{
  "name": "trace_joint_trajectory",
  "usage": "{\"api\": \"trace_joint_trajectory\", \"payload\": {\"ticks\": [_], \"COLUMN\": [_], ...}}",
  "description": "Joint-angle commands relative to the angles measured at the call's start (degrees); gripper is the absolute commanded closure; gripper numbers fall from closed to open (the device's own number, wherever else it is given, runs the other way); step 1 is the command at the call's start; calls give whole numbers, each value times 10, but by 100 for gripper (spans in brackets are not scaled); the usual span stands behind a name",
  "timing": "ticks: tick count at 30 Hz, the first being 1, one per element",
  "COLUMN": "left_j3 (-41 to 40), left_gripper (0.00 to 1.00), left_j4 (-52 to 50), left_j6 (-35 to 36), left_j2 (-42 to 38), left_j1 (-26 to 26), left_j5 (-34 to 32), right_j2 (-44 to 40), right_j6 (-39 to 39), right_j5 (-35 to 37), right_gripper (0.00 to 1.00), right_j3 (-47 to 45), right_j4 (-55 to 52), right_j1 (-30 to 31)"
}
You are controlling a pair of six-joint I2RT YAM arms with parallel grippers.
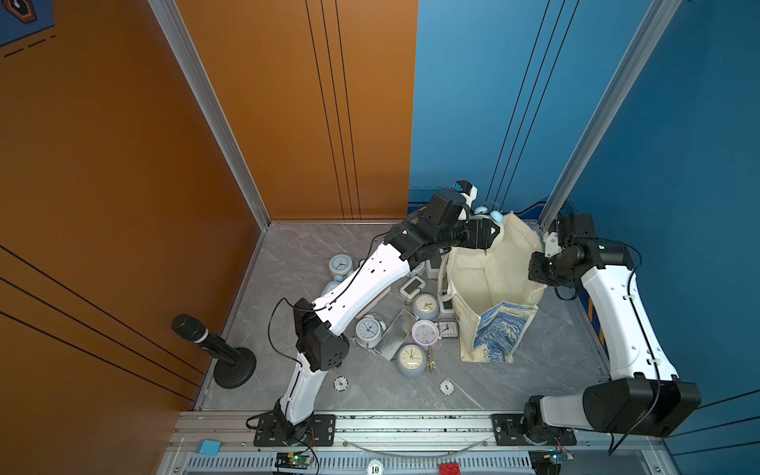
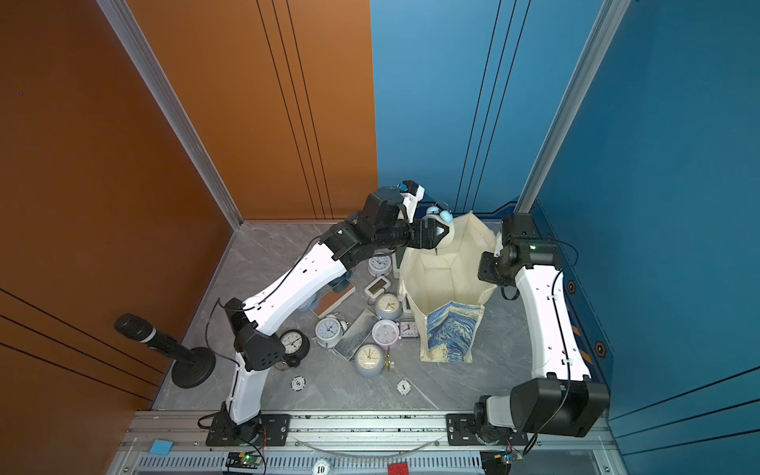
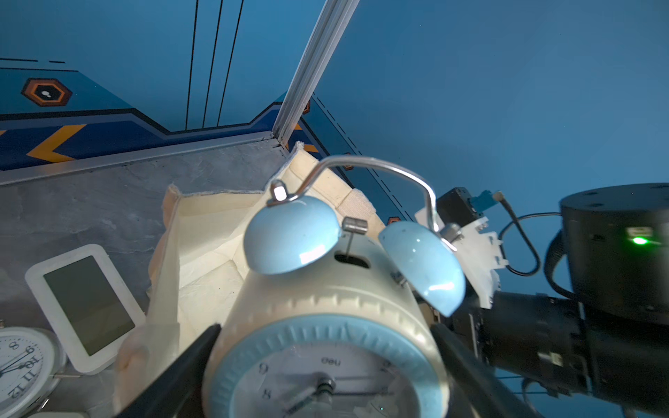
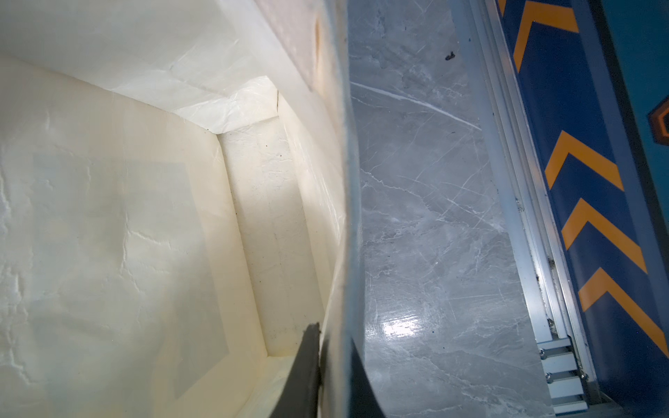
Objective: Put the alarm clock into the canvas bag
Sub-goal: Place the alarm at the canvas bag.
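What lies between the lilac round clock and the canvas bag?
A small square clock lies between the lilac clock and the canvas bag; both top views show it.

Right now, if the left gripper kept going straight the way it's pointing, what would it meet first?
Probably the canvas bag: the left gripper, shut on the blue alarm clock, points across the bag's open mouth, so the clock would likely reach the cream far wall first. Depth is unclear.

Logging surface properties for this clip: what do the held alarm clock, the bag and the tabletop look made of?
Alarm clock: cream body, matte, probably plastic; blue bells glossy with sharp highlights, likely painted metal. Canvas bag: creased matte cloth, frayed rim. Tabletop: grey veined marble look, shiny glare; real stone or print, unclear.
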Motion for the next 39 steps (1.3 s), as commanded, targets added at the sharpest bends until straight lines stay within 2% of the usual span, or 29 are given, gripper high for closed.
{"api": "trace_joint_trajectory", "payload": {"ticks": [1,7,21,39], "left_j3": [32,56,89,91], "left_gripper": [57,58,59,56], "left_j4": [14,-4,-24,-37], "left_j6": [28,65,132,134], "left_j2": [24,80,188,284], "left_j1": [-21,-43,-69,-63], "left_j5": [-76,-172,-254,-212], "right_j2": [-6,-4,-6,-4], "right_j6": [-8,-8,-9,-9], "right_j5": [6,5,8,9], "right_gripper": [88,88,88,88], "right_j3": [3,4,-8,-13], "right_j4": [-2,-2,1,4], "right_j1": [8,11,15,17]}}
